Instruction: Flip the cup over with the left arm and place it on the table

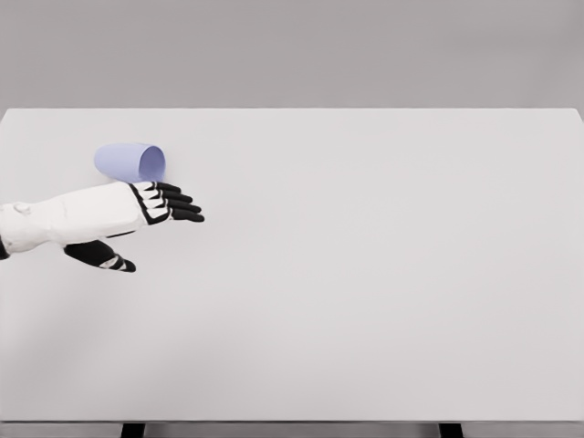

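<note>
Fingers [178, 203] of left hand [137, 214] extended, holding nothing; cup [130, 161] on side just behind.

— What is the white tabletop [365, 292] carrying?
— A pale lavender cup [130, 161] is lying on its side near the far left corner, its open mouth facing right
</note>
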